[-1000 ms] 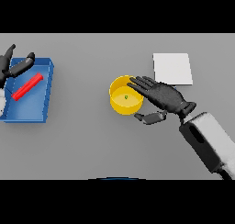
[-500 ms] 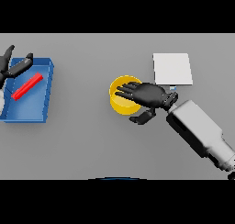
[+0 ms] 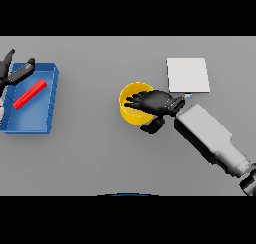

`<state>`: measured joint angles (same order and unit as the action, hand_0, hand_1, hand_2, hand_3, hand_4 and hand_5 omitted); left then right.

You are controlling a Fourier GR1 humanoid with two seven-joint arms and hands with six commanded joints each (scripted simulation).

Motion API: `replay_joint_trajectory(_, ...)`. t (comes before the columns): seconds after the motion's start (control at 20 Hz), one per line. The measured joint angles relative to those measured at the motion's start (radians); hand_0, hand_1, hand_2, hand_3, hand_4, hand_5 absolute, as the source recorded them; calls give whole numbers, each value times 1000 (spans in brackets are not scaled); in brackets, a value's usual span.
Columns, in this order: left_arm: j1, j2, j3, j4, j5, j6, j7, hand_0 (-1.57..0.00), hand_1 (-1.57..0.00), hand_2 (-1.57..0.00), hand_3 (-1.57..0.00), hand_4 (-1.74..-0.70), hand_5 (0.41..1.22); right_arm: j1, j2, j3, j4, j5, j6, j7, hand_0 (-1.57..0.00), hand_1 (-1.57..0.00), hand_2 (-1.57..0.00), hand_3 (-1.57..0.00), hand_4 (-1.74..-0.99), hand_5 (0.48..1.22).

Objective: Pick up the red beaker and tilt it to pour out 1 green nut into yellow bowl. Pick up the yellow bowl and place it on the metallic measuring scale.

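While right hand covers yellow bowl, fingers spread.

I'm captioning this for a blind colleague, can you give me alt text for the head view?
The robot's dark right hand reaches over the round yellow bowl at the middle of the grey table, beside a flat white square scale. At far left, the left hand rests at the blue rectangular tray holding a red beaker lying flat.
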<state>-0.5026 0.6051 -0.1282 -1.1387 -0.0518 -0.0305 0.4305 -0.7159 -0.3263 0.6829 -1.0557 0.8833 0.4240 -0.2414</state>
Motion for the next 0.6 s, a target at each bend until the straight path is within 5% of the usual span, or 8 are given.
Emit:
replay_joint_trajectory(0.1,-7,1,2,10,0,-3,-1,1,1,1,1,-791,712,-9,-1,-2,18,1,-2,-4,-48,-60,-88,-130,-1261,809)
replay_joint_trajectory(0.2,-9,4,2,8,1,-6,-1,1,1,1,1,-789,710,5,12,13,7,9,-10,-5,-455,-407,-349,-322,-1363,957)
replay_joint_trajectory(0.25,-2,8,5,5,1,-5,-9,1,1,1,1,-788,710,2,-2,11,7,9,-11,-27,-678,-640,-594,-572,-1435,1010)
replay_joint_trajectory(0.4,-21,12,15,24,9,-15,-8,1,1,1,1,-787,707,-2,-5,6,5,-3,-4,-44,-1114,-1094,-1071,-882,-1578,1113)
replay_joint_trajectory(0.6,-1,6,-1,0,0,-9,-4,1,1,1,1,-784,710,-6,-8,6,-9,-26,34,-27,-1384,-1376,-1287,-1106,-1674,1177)
